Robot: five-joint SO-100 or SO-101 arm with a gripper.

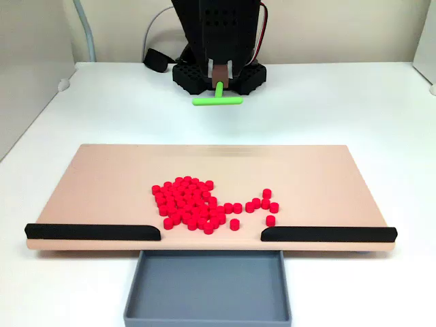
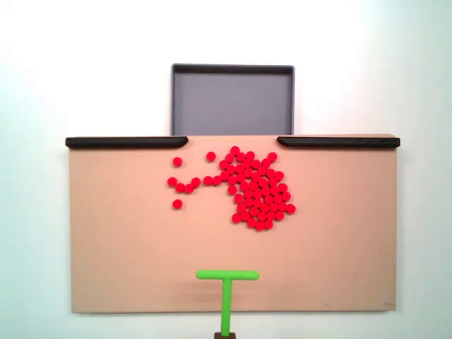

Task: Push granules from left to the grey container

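Both fixed views give us the granules (image 1: 191,203) (image 2: 258,189) heaped near mid-frame on the tan board (image 1: 102,184) (image 2: 120,240), a few strays beside the heap, just short of the gap between two black strips (image 1: 92,231) (image 2: 127,142). We list the grey container (image 1: 208,289) (image 2: 232,99) beyond that gap, bare inside. At upper centre, we log the gripper (image 1: 219,73) clenched on the green T-shaped stick (image 1: 218,99) (image 2: 227,293).

Bright, even light; slightly soft focus.
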